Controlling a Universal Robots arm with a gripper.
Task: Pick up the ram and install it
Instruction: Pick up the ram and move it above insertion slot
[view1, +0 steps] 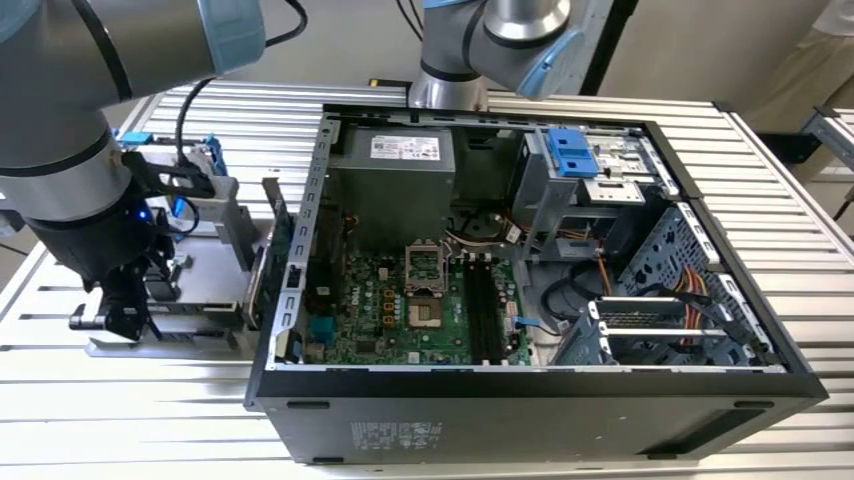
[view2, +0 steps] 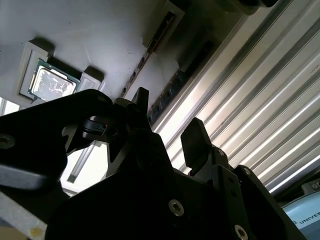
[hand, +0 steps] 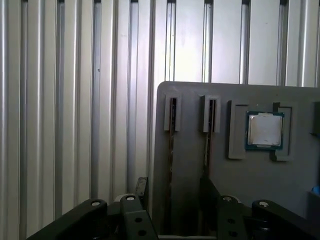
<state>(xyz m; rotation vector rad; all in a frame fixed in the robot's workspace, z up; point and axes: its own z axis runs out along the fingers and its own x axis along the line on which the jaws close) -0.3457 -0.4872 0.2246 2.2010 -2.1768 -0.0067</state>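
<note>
gripper (view1: 127, 300) low over grey tray (view1: 200, 320), on the exterior view's left of the open computer case (view1: 534, 400). jaws spread wide. ram (view2: 176, 84) stands on edge in a tray slot, one of the fingers (view2: 196, 137) on each side of it. cpu chip (hand: 265, 130) sits in a tray pocket nearby.

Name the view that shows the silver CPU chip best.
The first wrist view: the CPU chip faces the camera in its recess on the grey tray. The second wrist view catches it at a slant. In the exterior view it is too small to tell.
</note>
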